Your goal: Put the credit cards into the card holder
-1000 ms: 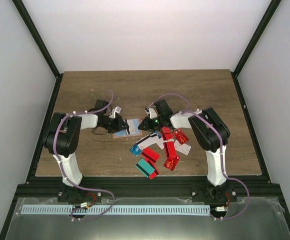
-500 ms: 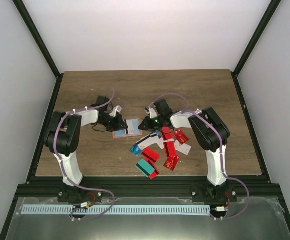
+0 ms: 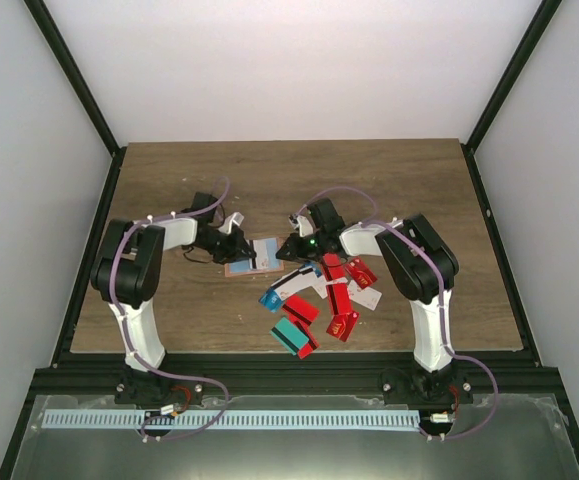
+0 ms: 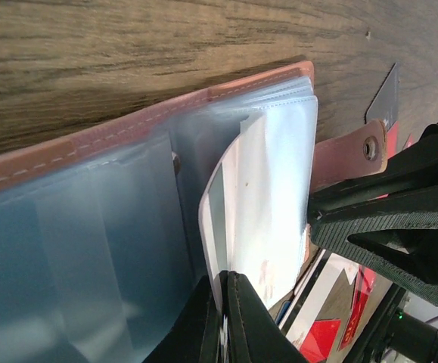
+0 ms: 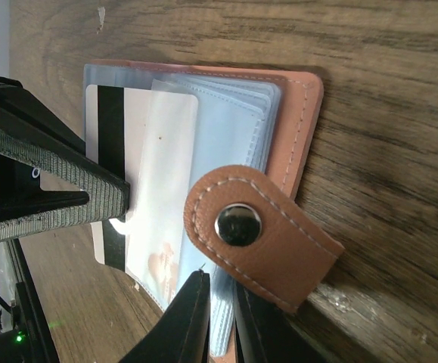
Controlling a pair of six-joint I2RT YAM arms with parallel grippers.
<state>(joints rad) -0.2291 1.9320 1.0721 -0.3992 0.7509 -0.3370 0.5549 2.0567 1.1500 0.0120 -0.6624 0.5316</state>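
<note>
- Little has moved in the last second. The left arm has shifted its elbow slightly, while the card holder (image 3: 253, 256) lies where it was on the worktop (image 3: 399, 180), open between the two hands.
- The left hand (image 4: 222, 281) stays clenched on the striped end of a white card, which is partly in a clear sleeve (image 4: 268, 204) of the holder.
- The right hand (image 5: 219, 283) has narrowed a shade. Its fingers now nip the near edge of the sleeve stack, just beside the snap tab (image 5: 256, 234).
- The white card (image 5: 111, 151) with a black stripe lies partly in the sleeve, its striped end bare. One insertion looks under way, not finished.
- The loose credit cards (image 3: 324, 295) — red, white, blue, teal — are scattered as before, just right of the holder, so most of the task seems to remain.
- Several things are hard to make out:
  - It is unclear whether the right hand's pinch takes in the card's edge or only plastic.
  - The left hand's fingers cover part of the card in the right wrist view, so its depth in the pocket is unclear.
  - The cloudy sleeves hide whether other cards already sit inside.
  - The top view shows the sleeves only small.
</note>
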